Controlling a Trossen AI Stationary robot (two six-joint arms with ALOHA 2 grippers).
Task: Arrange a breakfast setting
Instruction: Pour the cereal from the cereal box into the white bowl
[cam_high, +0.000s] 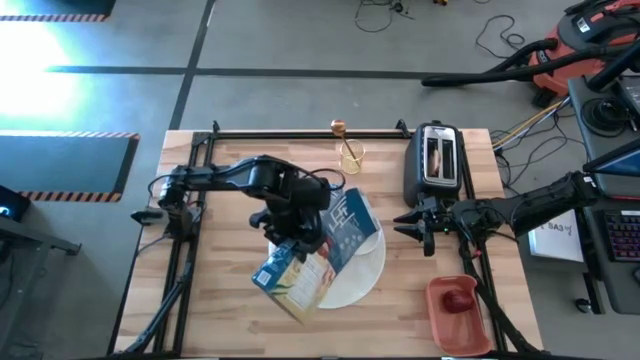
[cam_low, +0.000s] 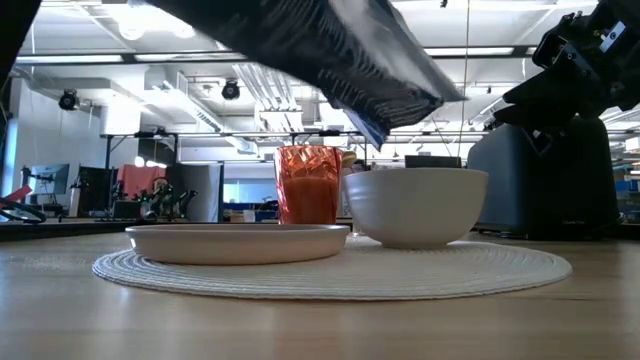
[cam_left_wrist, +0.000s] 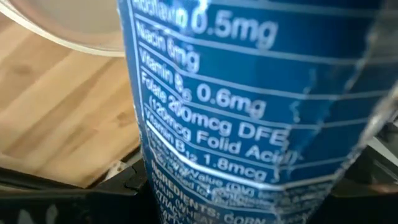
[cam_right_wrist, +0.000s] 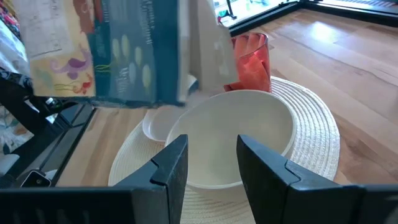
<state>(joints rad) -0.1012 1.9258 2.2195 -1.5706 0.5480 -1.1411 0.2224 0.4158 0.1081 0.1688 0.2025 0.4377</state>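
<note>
My left gripper (cam_high: 290, 225) holds a blue cereal box (cam_high: 305, 265) in the air over the round woven placemat (cam_high: 368, 275). On the mat stand a white bowl (cam_low: 415, 205), a low white plate (cam_low: 235, 243) and a pink-red cup (cam_low: 308, 185). The box (cam_right_wrist: 124, 50) is tilted, and its opened end (cam_right_wrist: 205, 50) hangs over the bowl (cam_right_wrist: 236, 137). The box hides the left fingers in the left wrist view. My right gripper (cam_right_wrist: 211, 165) waits to the right of the mat, open, pointing at the bowl. A small dark-red fruit (cam_high: 458, 298) lies in a red tray. My left gripper is shut on the cereal box near its upper end (cam_high: 288, 240), coming at it from the table's left and slanting down. The box's printed panel (cam_left_wrist: 249, 124) fills the wrist view and hides the place of contact. The box is lifted clear and tilted over the bowl.
A dark toaster (cam_high: 437, 160) stands at the far right of the table. A yellowish glass (cam_high: 352, 155) stands near the far edge. The red tray (cam_high: 462, 322) sits at the near right corner. Bare wood shows at the near left.
</note>
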